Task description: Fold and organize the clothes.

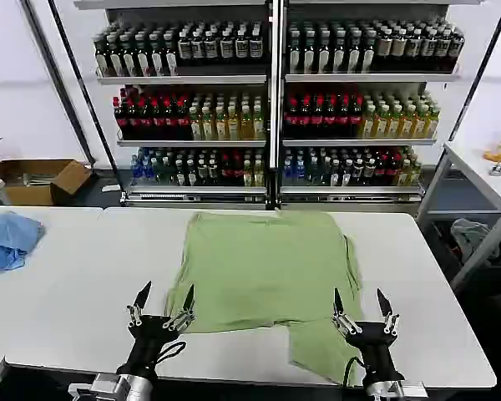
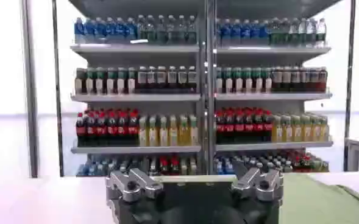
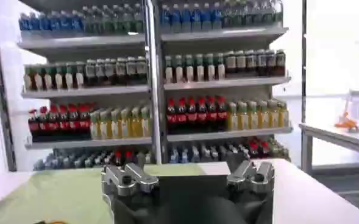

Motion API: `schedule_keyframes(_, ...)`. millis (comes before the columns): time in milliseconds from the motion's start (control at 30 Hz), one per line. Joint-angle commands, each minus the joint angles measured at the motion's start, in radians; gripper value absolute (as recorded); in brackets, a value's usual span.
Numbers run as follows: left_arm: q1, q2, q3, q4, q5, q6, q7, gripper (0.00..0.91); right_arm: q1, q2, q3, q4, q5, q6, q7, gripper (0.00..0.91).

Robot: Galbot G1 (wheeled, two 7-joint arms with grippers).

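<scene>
The clothes are one light sage-green shirt [image 1: 263,267] lying spread on the white table [image 1: 67,292], back side up, with a flap hanging toward the front edge at the right. My left gripper [image 1: 162,302] hovers open at the shirt's near left corner, fingertips spread and empty. My right gripper [image 1: 363,307] hovers open over the near right flap, also empty. In the left wrist view the green fabric [image 2: 325,204] shows beyond my open left gripper [image 2: 194,182]. In the right wrist view the fabric [image 3: 51,195] lies beyond my open right gripper [image 3: 188,176].
A light blue cloth [image 1: 8,238] lies at the table's far left. Shelves of bottles [image 1: 271,109] stand behind the table. A cardboard box [image 1: 37,180] sits on the floor at left, and a second table [image 1: 484,180] stands at right.
</scene>
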Motion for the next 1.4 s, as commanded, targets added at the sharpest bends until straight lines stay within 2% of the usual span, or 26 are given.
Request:
schedule_keyframes(33, -0.035, 0.069, 0.003, 0.016, -0.057, 0.289, -0.025, 0.907, -0.069, -0.002, 0.001, 0.044, -0.022, -0.115, 0.022, 0.907)
schedule_keyframes(133, -0.066, 0.101, 0.010, 0.043, -0.063, 0.365, -0.038, 0.907, -0.116, -0.001, -0.001, 0.048, -0.044, -0.164, 0.033, 0.907)
schedule_keyframes(333, -0.130, 0.150, 0.047, 0.136, -0.059, 0.435, -0.056, 0.907, -0.142, 0.016, -0.005, 0.019, -0.075, -0.237, 0.050, 0.907)
schedule_keyframes(800, -0.220, 0.174, 0.076, 0.285, -0.067, 0.436, -0.107, 0.907, -0.154, 0.054, -0.031, -0.034, -0.080, -0.260, 0.062, 0.907)
schedule_keyframes(833, -0.219, 0.175, 0.077, 0.285, -0.068, 0.436, -0.107, 0.786, -0.153, 0.055, -0.033, -0.037, -0.078, -0.260, 0.062, 0.907)
schedule_keyframes(867, -0.218, 0.175, 0.079, 0.287, -0.069, 0.436, -0.106, 0.615, -0.151, 0.057, -0.035, -0.040, -0.073, -0.260, 0.063, 0.907)
schedule_keyframes(900, -0.218, 0.175, 0.080, 0.288, -0.069, 0.436, -0.106, 0.091, -0.148, 0.060, -0.038, -0.044, -0.065, -0.257, 0.063, 0.484)
schedule_keyframes(933, -0.218, 0.171, 0.080, 0.290, -0.071, 0.436, -0.108, 0.050, -0.146, 0.062, -0.042, -0.046, -0.045, -0.255, 0.063, 0.333)
schedule_keyframes(967, -0.218, 0.169, 0.080, 0.292, -0.072, 0.435, -0.108, 0.020, -0.143, 0.064, -0.046, -0.047, -0.031, -0.255, 0.063, 0.131)
schedule_keyframes(1033, -0.216, 0.168, 0.082, 0.292, -0.079, 0.435, -0.105, 0.020, -0.138, 0.070, -0.055, -0.057, -0.016, -0.256, 0.065, 0.000)
schedule_keyframes(1400, -0.196, 0.182, 0.081, 0.282, -0.155, 0.435, -0.086, 0.020, -0.131, 0.083, -0.079, -0.076, -0.011, -0.254, 0.061, 0.000)
